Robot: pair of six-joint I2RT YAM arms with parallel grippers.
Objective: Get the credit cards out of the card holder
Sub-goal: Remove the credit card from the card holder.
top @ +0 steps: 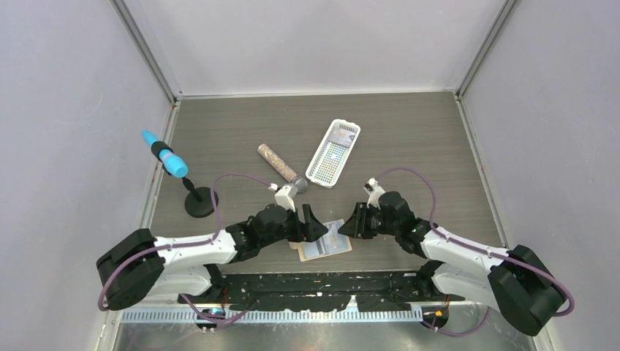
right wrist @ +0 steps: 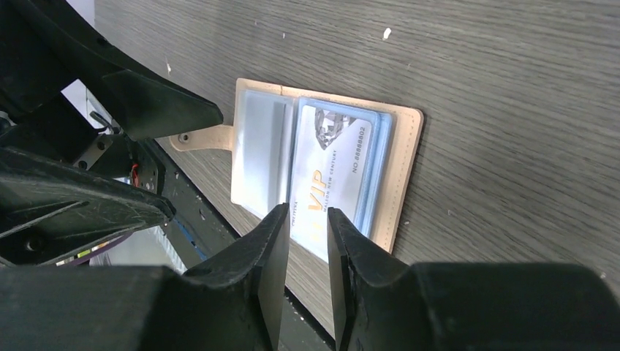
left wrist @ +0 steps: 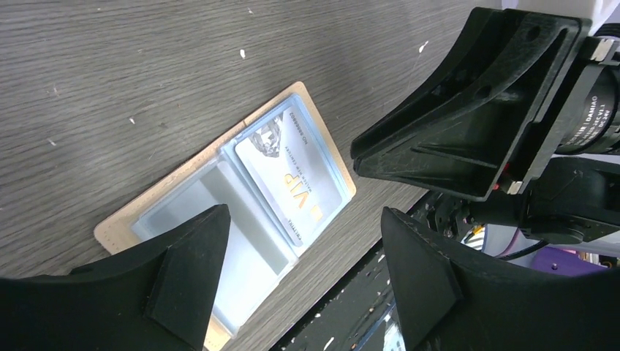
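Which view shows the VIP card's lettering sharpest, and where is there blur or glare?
Left wrist view: the credit card prints crisp, left tool fingers softer. Right wrist view: lettering legible, right tool fingers soft up close. Top external view: card holder tiny, lighting even, no harsh glare.

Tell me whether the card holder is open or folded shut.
Open: the card holder lies spread flat, both inner pockets showing, VIP card on one side.

Card holder: one corner hidden behind a finger of the left end effector. Card: near edge behind the right end effector; whether gripped, we cannot tell.
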